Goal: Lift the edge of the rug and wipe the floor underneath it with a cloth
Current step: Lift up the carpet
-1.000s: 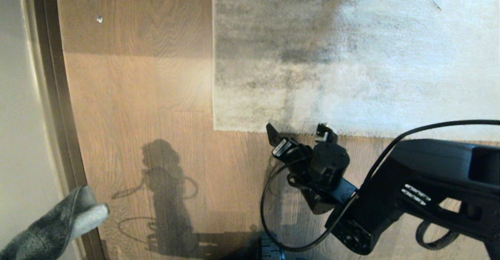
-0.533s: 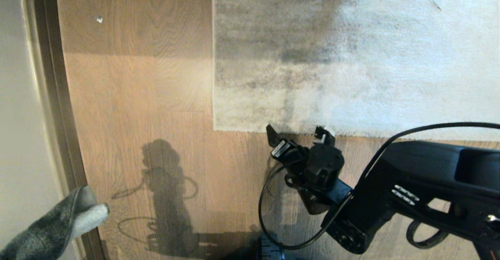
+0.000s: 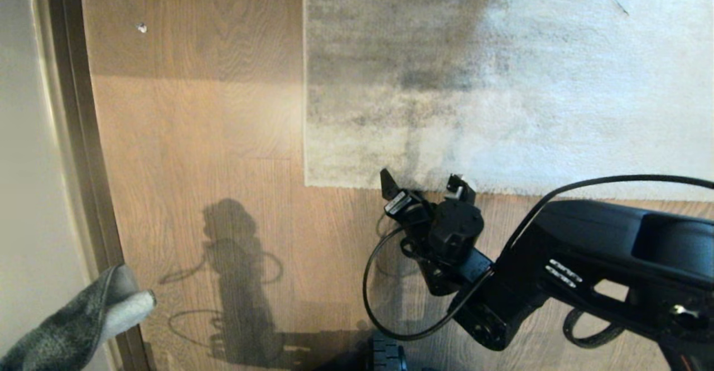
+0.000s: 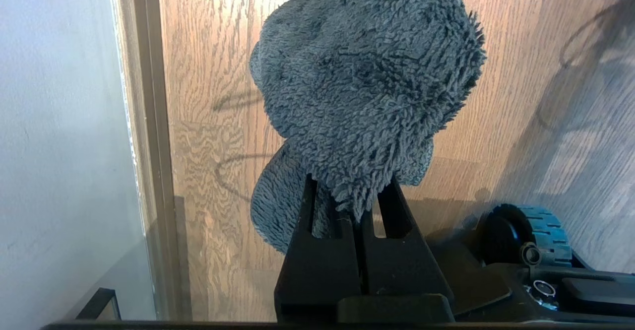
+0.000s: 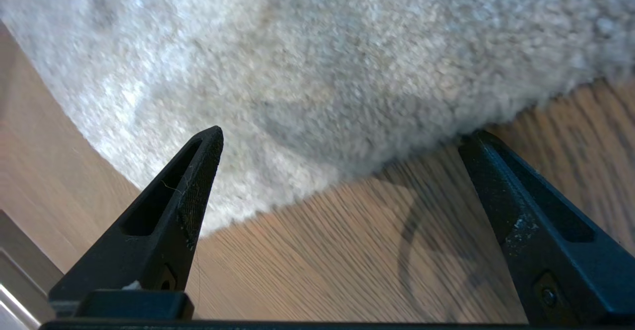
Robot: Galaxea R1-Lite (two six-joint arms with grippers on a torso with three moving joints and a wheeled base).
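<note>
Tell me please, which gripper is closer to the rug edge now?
The right. The right gripper hangs open at the rug edge, one fingertip over the pile. The left gripper, shut on the cloth, is far off to the left, beside the skirting.

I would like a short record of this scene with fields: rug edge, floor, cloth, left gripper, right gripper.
rug edge: lies flat on the floor, not lifted
floor: brown wood planks, bare beside the rug
cloth: dark grey, fuzzy, hangs above the floor near the wall
left gripper: shut on the cloth
right gripper: open, fingertips at the rug edge near its corner, holds nothing
</note>
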